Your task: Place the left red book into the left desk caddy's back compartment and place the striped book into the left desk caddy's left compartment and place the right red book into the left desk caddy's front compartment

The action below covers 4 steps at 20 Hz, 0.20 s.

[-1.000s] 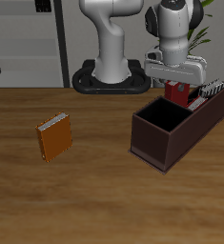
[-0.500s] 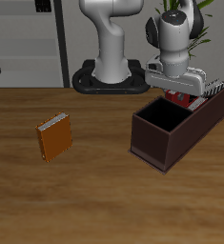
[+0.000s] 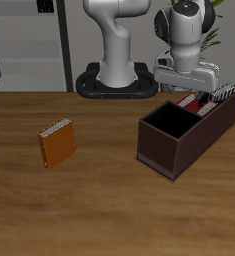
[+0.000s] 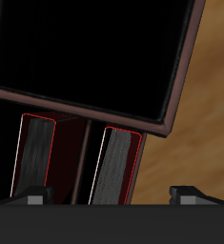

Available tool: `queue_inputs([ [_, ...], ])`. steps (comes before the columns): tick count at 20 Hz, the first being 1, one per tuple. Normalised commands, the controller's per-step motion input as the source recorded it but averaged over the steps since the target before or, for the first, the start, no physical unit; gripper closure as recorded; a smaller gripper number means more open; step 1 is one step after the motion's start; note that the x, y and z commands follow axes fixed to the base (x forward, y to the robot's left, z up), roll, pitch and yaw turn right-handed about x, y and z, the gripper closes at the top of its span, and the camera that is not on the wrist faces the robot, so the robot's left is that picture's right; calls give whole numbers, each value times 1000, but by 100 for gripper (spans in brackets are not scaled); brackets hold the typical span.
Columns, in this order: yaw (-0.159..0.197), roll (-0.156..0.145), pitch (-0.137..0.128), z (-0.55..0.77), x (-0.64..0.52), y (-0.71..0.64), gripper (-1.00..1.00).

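The robot's two-finger gripper [image 3: 192, 88] hangs with its jaws spread and empty above the long dark maroon-brown open-top desk caddy [image 3: 167, 146] on the wooden worktop [image 3: 99, 205]. Two red-edged books [image 4: 37, 157] [image 4: 117, 167] stand upright in its narrow slots; the striped book [image 3: 225, 94] stands farther along. An orange-brown book [image 3: 58, 145] lies well apart.

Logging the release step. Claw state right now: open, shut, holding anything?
Claw: open, holding nothing; its fingertips stand apart above the red books in the left desk caddy.

Exterior looks down frontally; wrist peers closely into shared caddy [image 3: 185, 132].
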Motion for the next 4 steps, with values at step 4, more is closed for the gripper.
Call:
queue_inputs([
  [4, 41, -2, -31, 191, -111, 18, -100],
])
